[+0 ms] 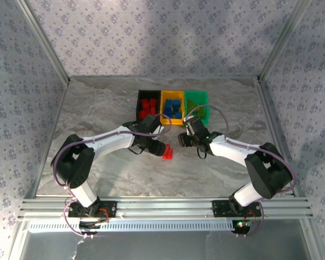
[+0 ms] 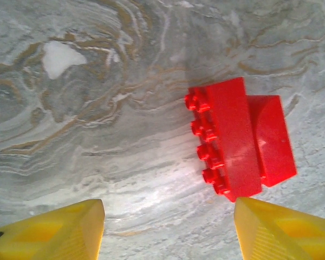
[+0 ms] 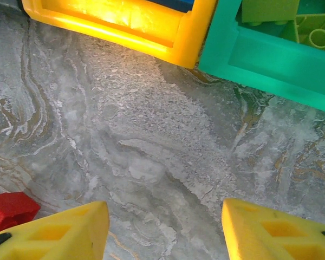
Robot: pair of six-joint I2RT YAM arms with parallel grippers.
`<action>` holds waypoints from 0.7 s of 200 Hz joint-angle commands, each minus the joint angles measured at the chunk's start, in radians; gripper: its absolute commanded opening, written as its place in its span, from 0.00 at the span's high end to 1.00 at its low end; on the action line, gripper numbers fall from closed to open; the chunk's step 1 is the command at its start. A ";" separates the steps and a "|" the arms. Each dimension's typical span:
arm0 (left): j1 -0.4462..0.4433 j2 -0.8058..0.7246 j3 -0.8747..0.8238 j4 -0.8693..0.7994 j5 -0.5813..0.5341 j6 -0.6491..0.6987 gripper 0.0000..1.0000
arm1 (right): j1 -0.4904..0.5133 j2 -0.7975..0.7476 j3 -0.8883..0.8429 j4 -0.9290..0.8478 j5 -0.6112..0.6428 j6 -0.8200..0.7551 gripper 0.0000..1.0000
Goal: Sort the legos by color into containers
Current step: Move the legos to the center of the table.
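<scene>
Sideways lies the red lego (image 2: 233, 142) (studs leftward), long axis up-down.

cut off at right wrist view's left edge: red lego (image 3: 8, 211) | cropped at its top: orange-yellow bin (image 3: 124, 27), green bin (image 3: 271, 59) | too small to count from above: binned legos (image 1: 173, 107)

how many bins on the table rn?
3, side by side in a row: black bin on the left, orange-yellow bin in the middle, green bin on the right. None look hidden.
</scene>
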 commanded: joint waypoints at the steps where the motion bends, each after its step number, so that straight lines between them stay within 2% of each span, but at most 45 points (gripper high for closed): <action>1: -0.034 -0.014 0.012 0.020 -0.009 -0.039 0.36 | 0.000 -0.018 -0.006 0.002 -0.012 0.014 0.41; 90: -0.085 0.046 0.040 0.018 -0.037 -0.095 0.37 | 0.001 -0.048 -0.022 0.004 0.002 0.012 0.41; 116: -0.089 0.075 0.061 -0.009 -0.081 -0.104 0.38 | 0.003 -0.060 -0.030 0.007 0.004 0.013 0.41; 140: -0.089 0.089 0.070 0.005 -0.067 -0.106 0.38 | 0.000 -0.062 -0.028 0.001 0.005 0.012 0.41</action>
